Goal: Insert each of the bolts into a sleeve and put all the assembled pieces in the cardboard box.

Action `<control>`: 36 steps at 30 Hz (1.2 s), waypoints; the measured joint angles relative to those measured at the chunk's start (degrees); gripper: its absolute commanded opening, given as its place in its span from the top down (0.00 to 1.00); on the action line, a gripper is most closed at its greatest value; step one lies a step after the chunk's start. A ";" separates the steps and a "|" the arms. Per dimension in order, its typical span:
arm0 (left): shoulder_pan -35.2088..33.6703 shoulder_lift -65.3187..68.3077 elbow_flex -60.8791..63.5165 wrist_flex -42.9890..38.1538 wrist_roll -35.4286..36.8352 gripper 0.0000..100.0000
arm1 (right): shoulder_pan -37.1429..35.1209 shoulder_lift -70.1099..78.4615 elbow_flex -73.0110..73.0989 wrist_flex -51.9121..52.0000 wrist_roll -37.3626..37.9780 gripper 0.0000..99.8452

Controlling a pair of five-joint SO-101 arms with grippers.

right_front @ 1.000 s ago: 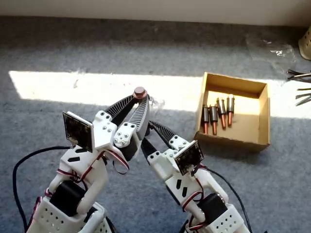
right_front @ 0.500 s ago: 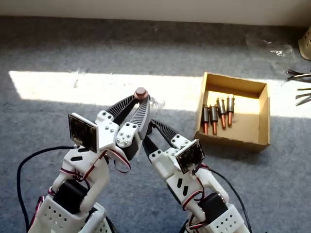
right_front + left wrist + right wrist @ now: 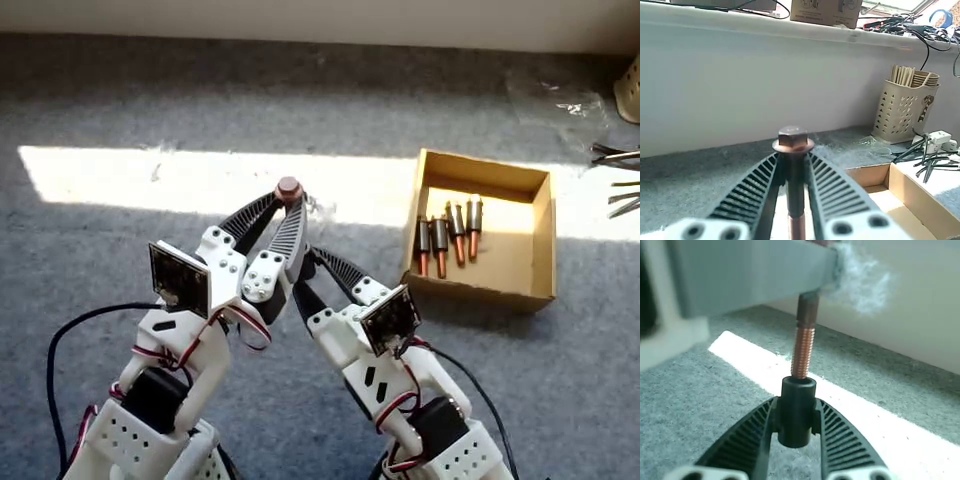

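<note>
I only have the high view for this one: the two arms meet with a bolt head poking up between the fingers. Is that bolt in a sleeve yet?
Observer: Barely. In the right wrist view the bolt has its threaded tip just at the mouth of a black sleeve, with most of the thread bare above it.
Operator: What holds the sleeve?
Observer: The right gripper, shut on its sides, with the sleeve upright.
Operator: And the grip on the bolt?
Observer: The left gripper clamps the shank just under the flanged hex head.
</note>
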 measured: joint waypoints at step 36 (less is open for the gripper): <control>2.20 0.09 2.20 4.22 4.31 0.99 | 1.76 -0.09 0.00 -5.10 0.26 0.97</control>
